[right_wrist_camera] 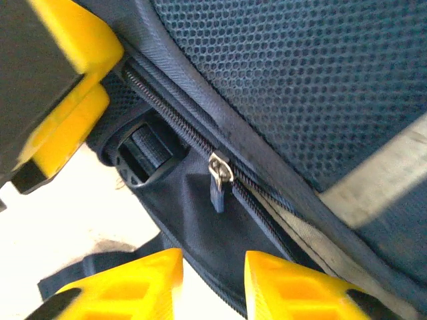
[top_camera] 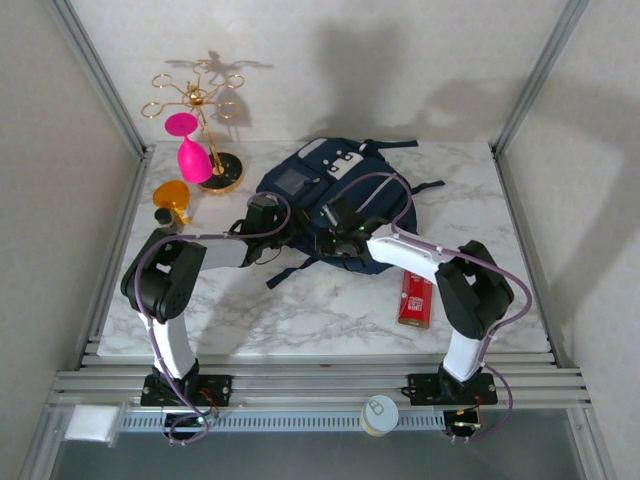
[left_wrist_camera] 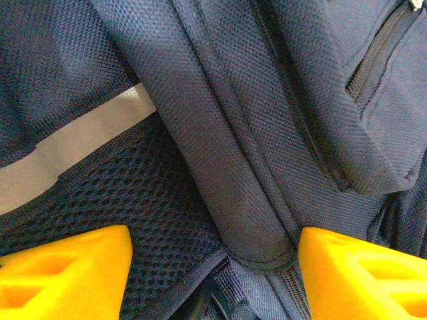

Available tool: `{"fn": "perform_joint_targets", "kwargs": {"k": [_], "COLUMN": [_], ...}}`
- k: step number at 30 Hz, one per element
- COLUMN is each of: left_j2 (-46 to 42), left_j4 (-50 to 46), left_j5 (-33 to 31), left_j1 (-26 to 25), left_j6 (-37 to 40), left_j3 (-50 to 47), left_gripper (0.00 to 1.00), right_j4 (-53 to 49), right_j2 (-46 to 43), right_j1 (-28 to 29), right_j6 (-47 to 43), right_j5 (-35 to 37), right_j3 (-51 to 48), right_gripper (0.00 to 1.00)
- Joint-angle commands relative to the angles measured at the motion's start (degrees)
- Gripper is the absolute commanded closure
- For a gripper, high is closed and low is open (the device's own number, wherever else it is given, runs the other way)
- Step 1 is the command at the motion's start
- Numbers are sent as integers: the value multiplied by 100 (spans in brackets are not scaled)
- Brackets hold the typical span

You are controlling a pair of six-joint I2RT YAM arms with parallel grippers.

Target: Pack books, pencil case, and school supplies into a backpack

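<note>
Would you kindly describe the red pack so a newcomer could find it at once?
Start at the navy backpack in the middle of the marble table. Look toward the near right edge, beside the right arm: the red pack lies flat there. It alone is a flat red rectangle with white print.

backpack (left_wrist_camera: 220,133): cut off on all sides, wrist views | red pack (top_camera: 416,298): print too small to read

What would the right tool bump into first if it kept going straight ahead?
Probably the backpack: navy fabric by the zipper pull lies just ahead of the right tool; depth is unclear.
</note>
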Motion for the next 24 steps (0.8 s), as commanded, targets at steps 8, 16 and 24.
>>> {"fn": "perform_joint_targets", "kwargs": {"k": [8, 16, 24], "left_j2": [215, 301, 277], "left_j4": [158, 204, 181], "left_j5": [40, 36, -56], "left_j1": [-48, -134, -198], "left_j6": [-116, -193, -243], "left_j3": [57, 42, -74], "left_gripper": [34, 34, 34], "right_j4": [635, 806, 1151], "right_j2": [586, 1040, 1295], "right_j1": [25, -25, -46], "right_j6": [725, 829, 556], "right_j5": [360, 586, 697], "right_j3": [168, 492, 746], "right_gripper": [70, 69, 79]}}
